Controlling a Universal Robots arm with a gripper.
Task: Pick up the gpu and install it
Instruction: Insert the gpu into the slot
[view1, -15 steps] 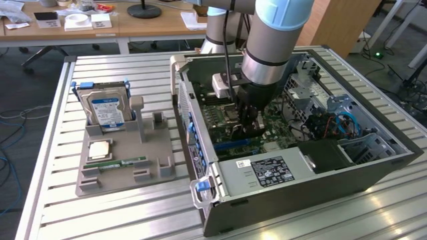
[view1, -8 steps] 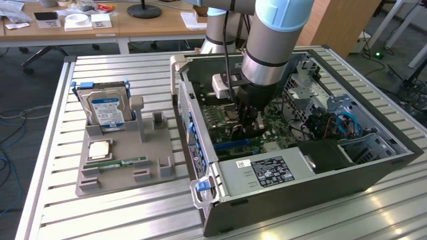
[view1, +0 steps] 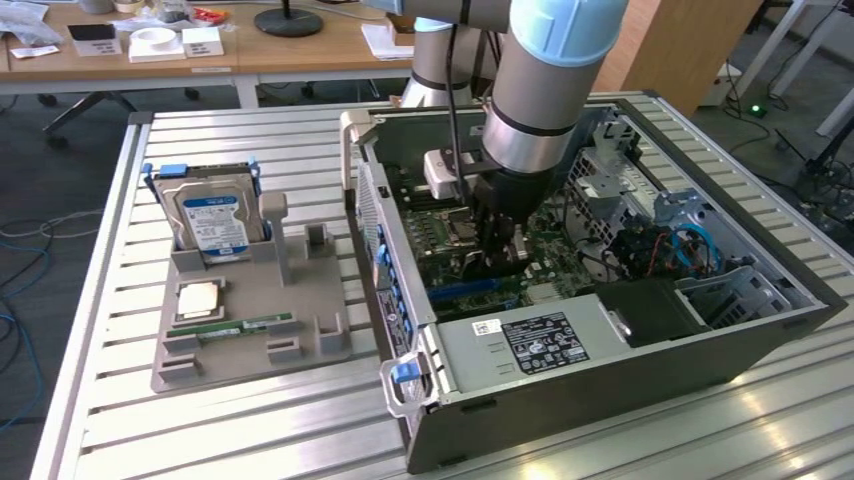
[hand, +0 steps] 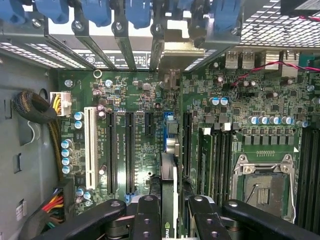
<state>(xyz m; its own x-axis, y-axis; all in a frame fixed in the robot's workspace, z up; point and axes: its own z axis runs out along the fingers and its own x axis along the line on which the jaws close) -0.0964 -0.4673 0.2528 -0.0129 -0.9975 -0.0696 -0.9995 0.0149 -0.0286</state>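
I am doing the install step: the gripper, partly closed, is holding the gpu edge-on at the blue slot of the motherboard, and seating it is, I judge, asking for a straight, even press.

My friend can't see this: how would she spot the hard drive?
Find the open computer case; a grey holder sits on the exterior view's left of it. At the holder's far end stands the hard drive, upright and silver with a blue label, unlike the flat square chip and green memory stick lying nearby.
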